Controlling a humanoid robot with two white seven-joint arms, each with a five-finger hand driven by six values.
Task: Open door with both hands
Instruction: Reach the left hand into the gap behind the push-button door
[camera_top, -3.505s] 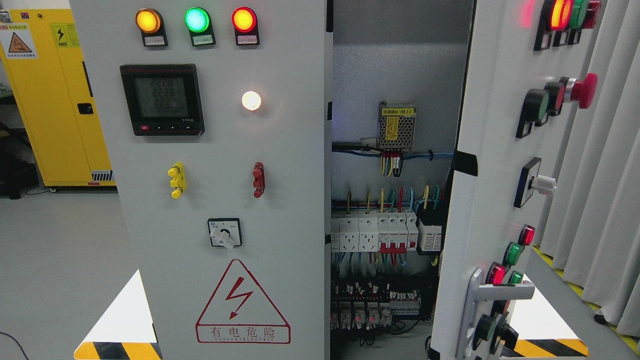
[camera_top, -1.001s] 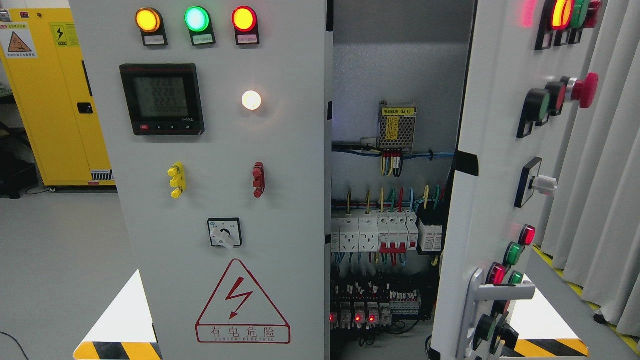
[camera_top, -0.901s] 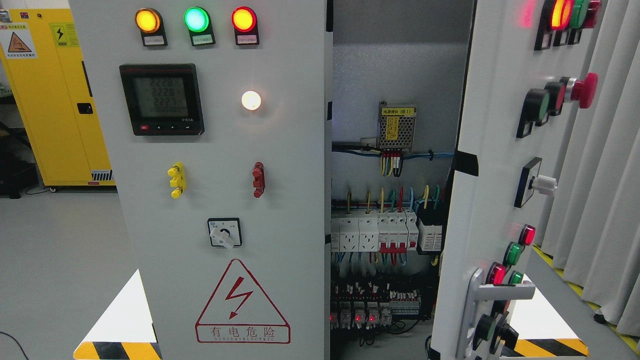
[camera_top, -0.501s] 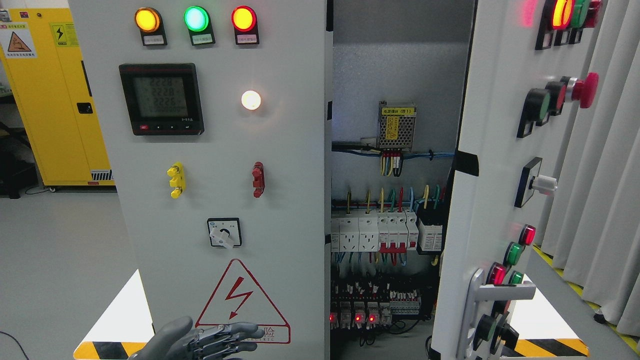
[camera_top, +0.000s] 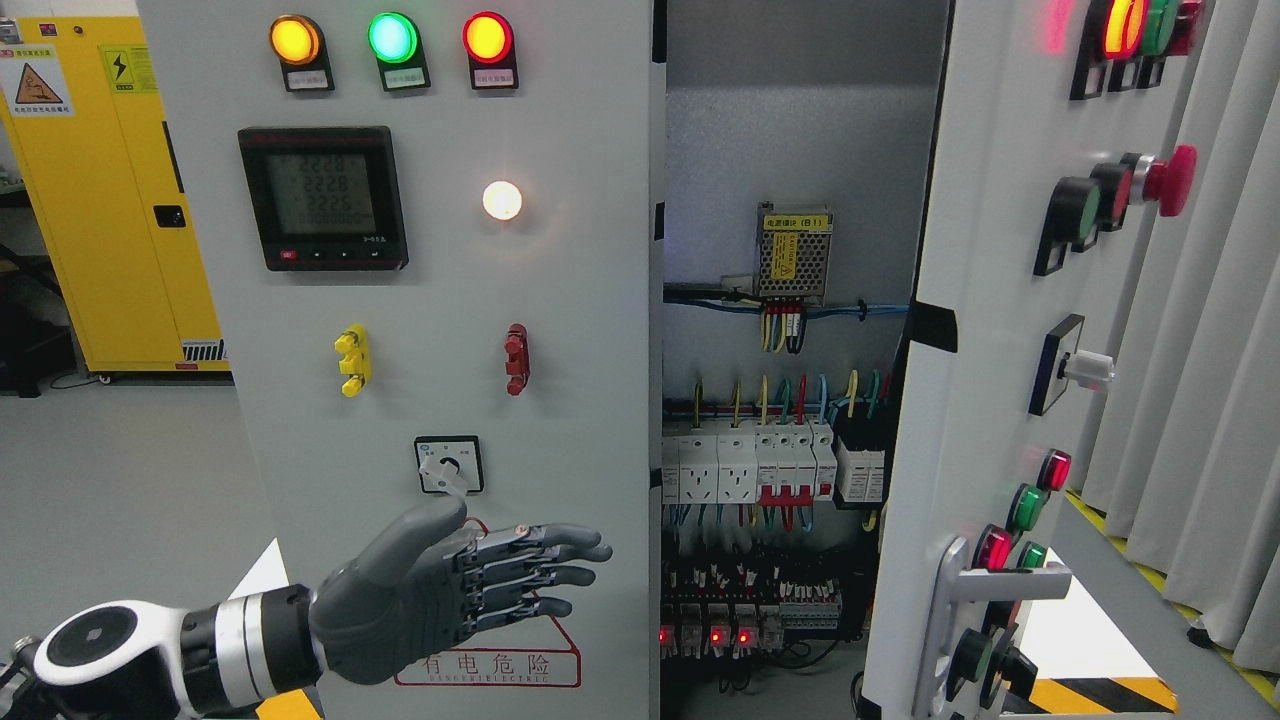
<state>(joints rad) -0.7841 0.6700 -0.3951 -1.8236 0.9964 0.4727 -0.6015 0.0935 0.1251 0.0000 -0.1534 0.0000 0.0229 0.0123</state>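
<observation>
Up from the bottom edge came the left hand (camera_top: 440, 590), fingers (camera_top: 560, 552) stretched flat, holding nothing, in front of the left door (camera_top: 560, 300); the right door (camera_top: 960, 400) already stood ajar; a careless reach could knock the switch (camera_top: 449, 465).

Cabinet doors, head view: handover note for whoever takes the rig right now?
Left hand: raised in front of the left door, fingers extended and holding nothing, pointing toward that door's right edge. Contact with the panel cannot be told.
Right hand: not in view.
Right door: already swung open, its handle low on the panel, untouched. Breakers and wiring show through the gap.
Left door: appears shut, or nearly so.
Done: right door open.
Left: probably get the left hand onto the left door's free edge and swing it open, bringing the right hand in if needed.
</observation>
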